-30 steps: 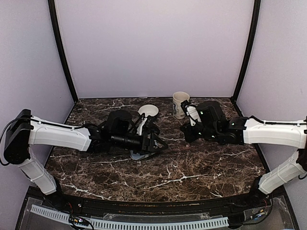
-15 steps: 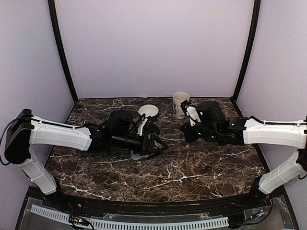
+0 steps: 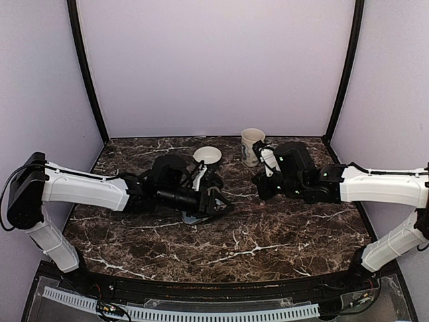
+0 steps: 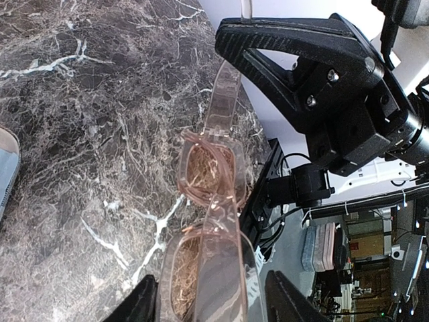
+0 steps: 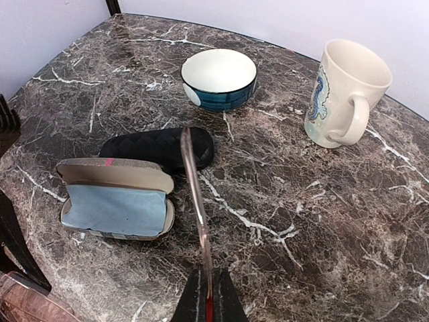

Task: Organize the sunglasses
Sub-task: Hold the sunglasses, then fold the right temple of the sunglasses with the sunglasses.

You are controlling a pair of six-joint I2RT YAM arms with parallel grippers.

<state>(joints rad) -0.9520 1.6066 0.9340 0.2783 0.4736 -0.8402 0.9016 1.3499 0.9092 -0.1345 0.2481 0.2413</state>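
The sunglasses (image 4: 208,174) have a translucent pink frame and brownish lenses, and hang well above the marble. My left gripper (image 4: 214,305) is open, a finger on each side of the frame's front, with a gap still showing on the right. One thin pink arm of the sunglasses (image 5: 194,188) runs to my right gripper (image 5: 206,295), which is shut on its tip. In the top view the left gripper (image 3: 218,201) and the right gripper (image 3: 258,184) face each other mid-table; the sunglasses between them are too faint to make out.
An open case (image 5: 117,204) with blue lining lies under the sunglasses, a black quilted case (image 5: 157,147) just behind it. A blue-and-white bowl (image 5: 219,77) and a cream mug (image 5: 342,94) stand at the back. Purple walls close in the marble table (image 3: 281,235).
The left gripper's jaws have narrowed around the sunglasses' front. The right gripper has kept its grip on the arm and stayed where it was.
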